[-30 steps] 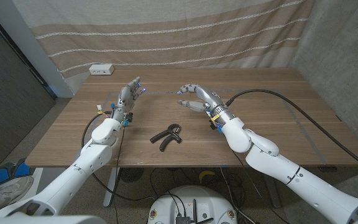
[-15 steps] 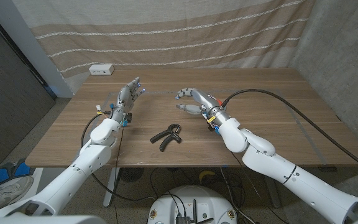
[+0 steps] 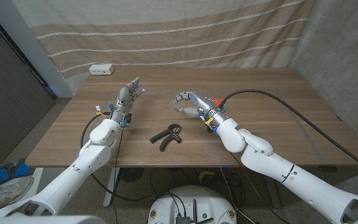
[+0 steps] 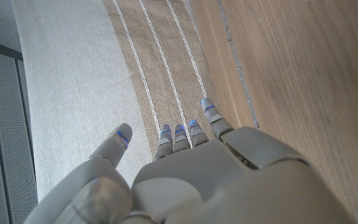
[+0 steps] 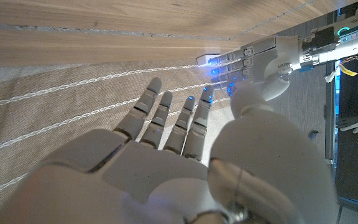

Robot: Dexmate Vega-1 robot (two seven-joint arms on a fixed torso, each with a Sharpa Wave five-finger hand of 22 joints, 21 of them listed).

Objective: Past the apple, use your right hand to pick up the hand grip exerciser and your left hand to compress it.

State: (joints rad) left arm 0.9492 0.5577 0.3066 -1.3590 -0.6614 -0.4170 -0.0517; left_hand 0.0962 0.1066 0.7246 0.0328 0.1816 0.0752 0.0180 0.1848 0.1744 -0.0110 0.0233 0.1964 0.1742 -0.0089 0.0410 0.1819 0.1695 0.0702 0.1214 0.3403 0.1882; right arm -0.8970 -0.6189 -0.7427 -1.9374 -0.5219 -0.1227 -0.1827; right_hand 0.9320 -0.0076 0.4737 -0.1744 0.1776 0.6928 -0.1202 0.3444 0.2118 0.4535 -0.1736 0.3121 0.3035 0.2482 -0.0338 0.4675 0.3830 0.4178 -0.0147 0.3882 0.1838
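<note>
The black hand grip exerciser (image 3: pixel 167 135) lies on the wooden table (image 3: pixel 272 118) near its front edge, handles splayed, between my two arms. My right hand (image 3: pixel 189 103) hovers beyond and to the right of it, fingers apart and bent forward, holding nothing; the right wrist view shows the same hand (image 5: pixel 166 162) with fingers spread. My left hand (image 3: pixel 128 97) stands to the left of the exerciser, fingers up and apart, empty, and appears again (image 4: pixel 216 174) in its own wrist view. A small red patch (image 3: pixel 218 101) peeks out behind my right wrist; I cannot tell what it is.
A white power strip (image 3: pixel 101 70) sits at the table's back left edge. A striped curtain (image 3: pixel 179 37) hangs behind the table. A black cable (image 3: pixel 278 99) runs across the right side of the table to my right arm. My left hand (image 5: pixel 263 59) also appears in the right wrist view.
My right hand has dropped lower and shifted slightly left, closer to the exerciser, its fingers bending forward. The left hand and the exerciser have not moved.
</note>
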